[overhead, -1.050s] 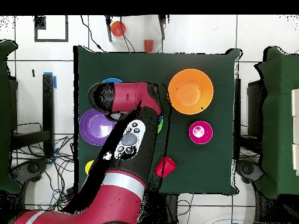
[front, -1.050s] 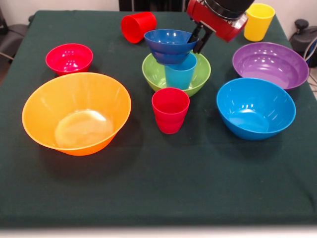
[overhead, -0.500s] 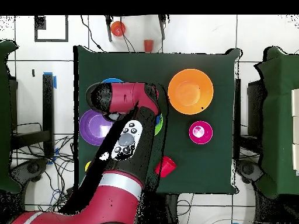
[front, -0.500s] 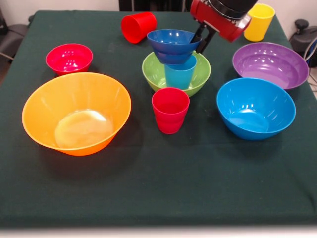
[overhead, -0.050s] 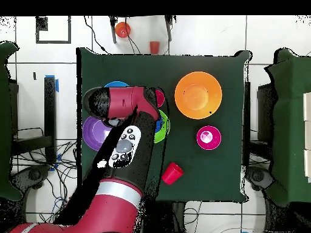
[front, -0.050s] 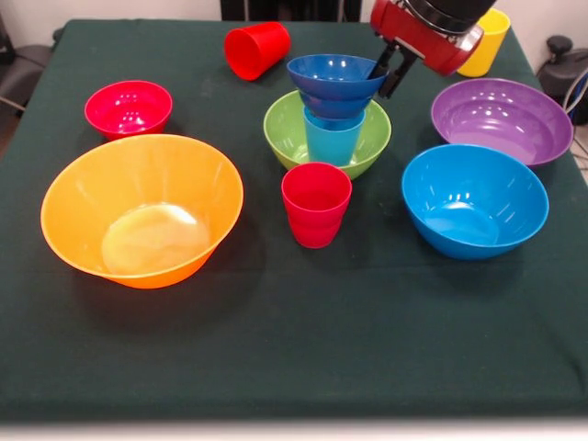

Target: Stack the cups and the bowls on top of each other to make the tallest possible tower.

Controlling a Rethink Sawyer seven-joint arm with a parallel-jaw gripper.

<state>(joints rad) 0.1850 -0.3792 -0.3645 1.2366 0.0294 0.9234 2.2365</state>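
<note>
Green tablecloth [front, -0.050s: 303,340] — near half bare, tool [front, -0.050s: 386,72] at small dark blue bowl [front, -0.050s: 335,81] rim, grip unclear.

Dark green cloth-covered table [front, -0.050s: 303,349]. Directly on it: orange bowl [front, -0.050s: 142,209] lower left, red bowl [front, -0.050s: 128,107] upper left, green bowl [front, -0.050s: 285,133] centre, blue bowl [front, -0.050s: 474,199] right, purple bowl [front, -0.050s: 501,118] upper right. Red cup [front, -0.050s: 316,203] upright at centre, second red cup [front, -0.050s: 256,49] on its side at top, yellow cup [front, -0.050s: 487,46] top right.

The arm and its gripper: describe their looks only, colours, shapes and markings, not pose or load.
The arm is glossy red with black joint sections and a pale grey band near its base. The overhead view shows a white oval panel on it with small dark round buttons. In the front view the gripper hangs from a red housing as slim black fingers.
</note>
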